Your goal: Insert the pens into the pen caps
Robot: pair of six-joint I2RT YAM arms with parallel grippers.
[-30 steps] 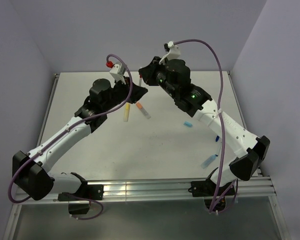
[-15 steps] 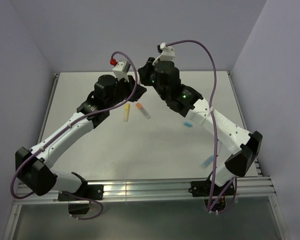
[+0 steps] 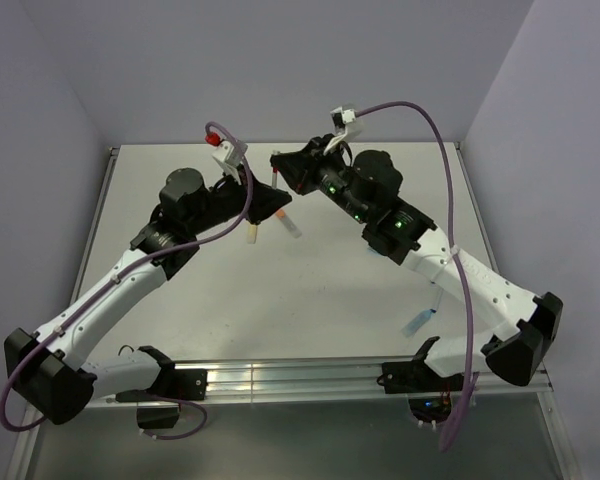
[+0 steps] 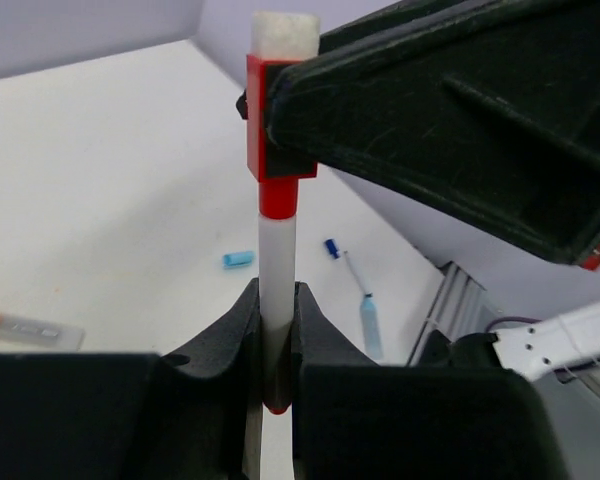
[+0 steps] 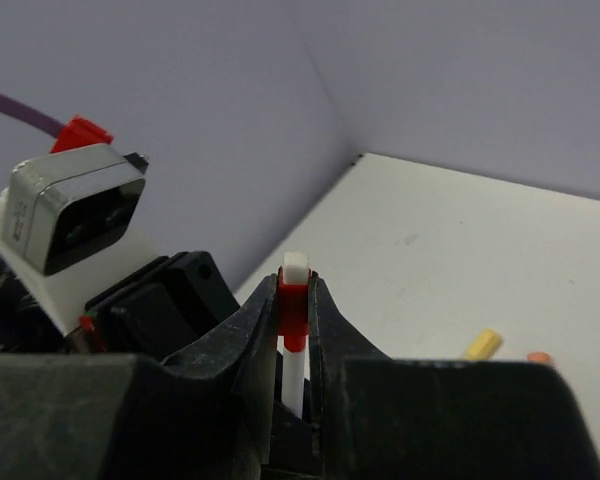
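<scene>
The left jaws are fully closed on the lower shaft of the thin, pale-bodied red pen (image 4: pixel 277 260), holding it upright and clear of the white table (image 4: pixel 100 180). The right jaws are closed narrowly on the small red plastic cap (image 4: pixel 260 120), which sits on the pen's upper end. On the table beyond lie a light blue cap stub (image 4: pixel 238 259), a small dark blue cap (image 4: pixel 345 268) and, just beside it, a chunky light blue pen (image 4: pixel 368 325).

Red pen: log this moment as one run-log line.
left fingers: shut on red pen | right fingers: shut on red cap | cap: over pen's top end | seating depth: cannot tell
</scene>
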